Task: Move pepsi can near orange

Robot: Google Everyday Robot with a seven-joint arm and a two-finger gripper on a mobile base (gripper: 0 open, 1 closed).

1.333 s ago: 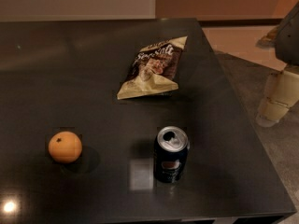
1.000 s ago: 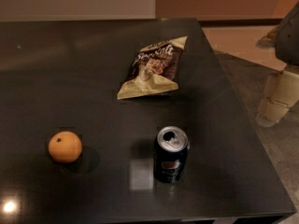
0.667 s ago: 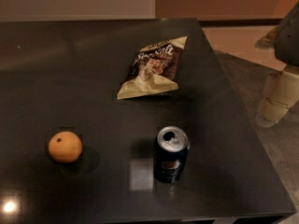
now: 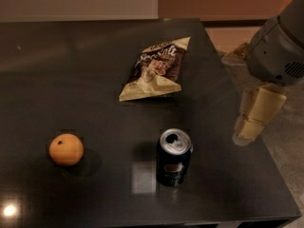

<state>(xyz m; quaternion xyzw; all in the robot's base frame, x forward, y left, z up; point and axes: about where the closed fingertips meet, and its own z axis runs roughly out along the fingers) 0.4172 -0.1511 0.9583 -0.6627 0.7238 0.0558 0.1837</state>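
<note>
The pepsi can (image 4: 174, 157) stands upright on the dark table (image 4: 71, 70), near the front edge, right of centre. The orange (image 4: 66, 149) lies on the table at the front left, well apart from the can. My gripper (image 4: 251, 123) hangs at the right side of the view, above the table's right edge, to the right of the can and a little farther back. It touches nothing. The grey arm housing (image 4: 280, 46) rises above it.
A tan-and-brown chip bag (image 4: 156, 69) lies behind the can, near the table's middle. The table's right edge runs just under the gripper, with floor (image 4: 285, 127) beyond. A bright light reflection (image 4: 9, 210) shows at the front left corner.
My gripper and arm have moved left, from beyond the table's right edge to over that edge, closer to the can. The can, orange and chip bag have not moved.
</note>
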